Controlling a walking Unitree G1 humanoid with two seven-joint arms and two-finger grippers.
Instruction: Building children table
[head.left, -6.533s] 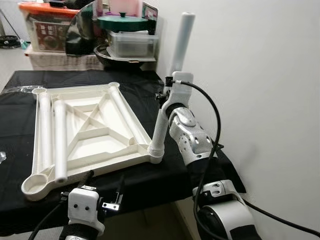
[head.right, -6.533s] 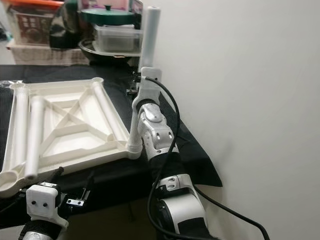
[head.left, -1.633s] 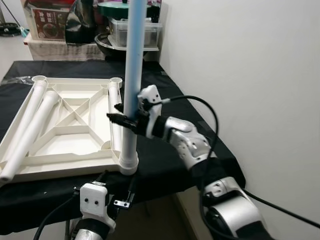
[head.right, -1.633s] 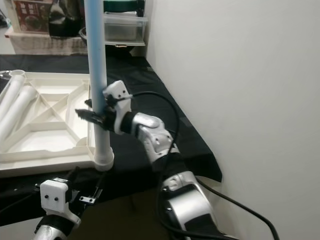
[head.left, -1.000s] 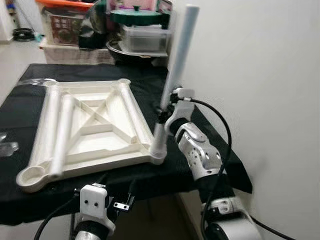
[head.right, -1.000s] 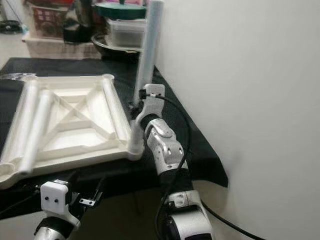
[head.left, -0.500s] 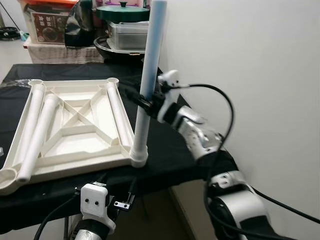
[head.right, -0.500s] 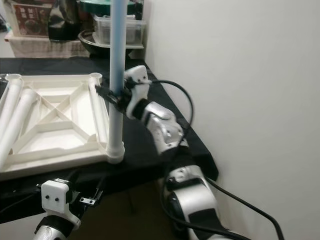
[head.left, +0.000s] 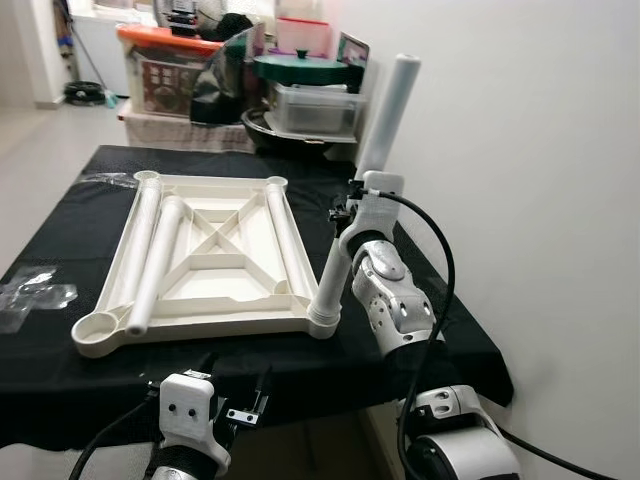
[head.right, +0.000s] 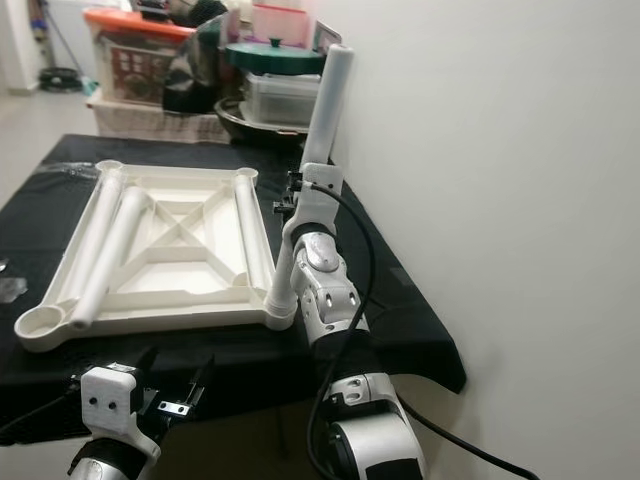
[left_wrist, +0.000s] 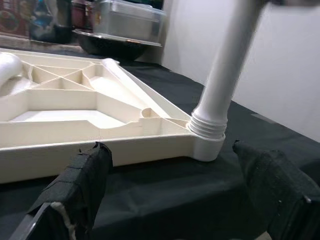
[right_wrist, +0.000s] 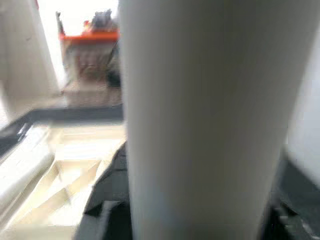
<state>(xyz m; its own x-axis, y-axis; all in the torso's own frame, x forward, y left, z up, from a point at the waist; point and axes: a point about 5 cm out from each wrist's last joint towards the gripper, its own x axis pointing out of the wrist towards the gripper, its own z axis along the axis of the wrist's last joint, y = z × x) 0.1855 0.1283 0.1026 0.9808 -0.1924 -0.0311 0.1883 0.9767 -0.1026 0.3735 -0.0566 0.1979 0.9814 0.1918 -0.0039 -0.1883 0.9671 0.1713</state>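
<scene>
Right gripper still clamps leg in top corner socket (tilted now, half-second ago upright); left gripper open, idle.

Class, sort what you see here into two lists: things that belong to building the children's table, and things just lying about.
Job: tabletop; upright leg in its corner socket, held by the right end effector; three loose legs lying on the tabletop.

Lying about: storage boxes; green lid; clear container; plastic wrap.

White tabletop lying underside-up, leg standing tilted in its corner socket, three loose legs on it
</scene>
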